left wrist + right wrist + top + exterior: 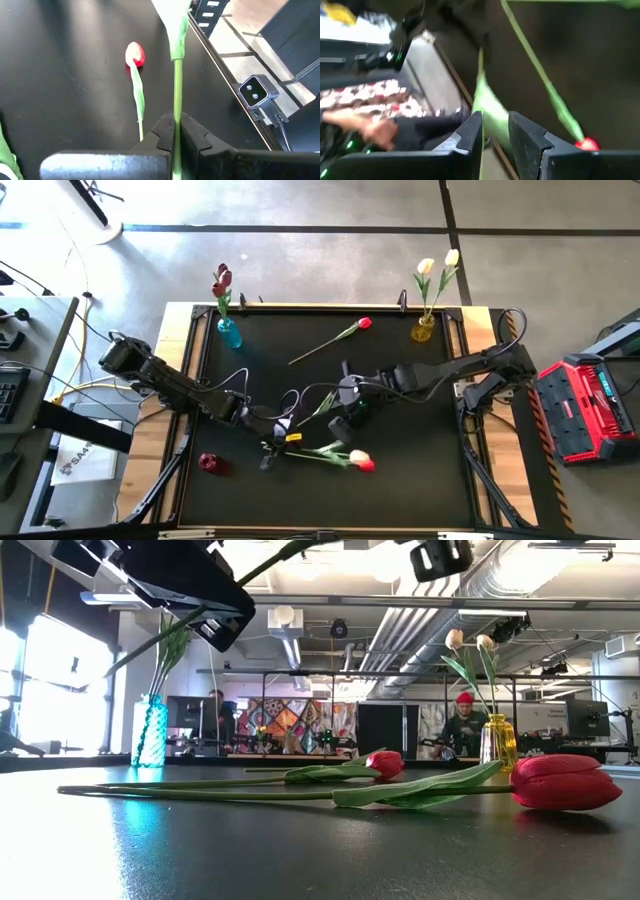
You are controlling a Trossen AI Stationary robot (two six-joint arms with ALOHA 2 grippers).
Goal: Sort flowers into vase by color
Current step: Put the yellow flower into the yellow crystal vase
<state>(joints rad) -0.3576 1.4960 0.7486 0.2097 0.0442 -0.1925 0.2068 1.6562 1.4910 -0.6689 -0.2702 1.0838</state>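
The left gripper (175, 134) clamps a cream tulip's stem (177, 95) at 6 o'clock, presumably for transfer to the yellow vase (423, 330); the right gripper (495, 131) straddles a leaf, contact unclear.

The head of the stem (177, 95) clamped in the left gripper (174, 136) is cut off by the left wrist view's edge.

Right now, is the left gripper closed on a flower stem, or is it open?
Closed. In the left wrist view the left gripper has both fingers pressed against a thin green stem that runs straight up between them.
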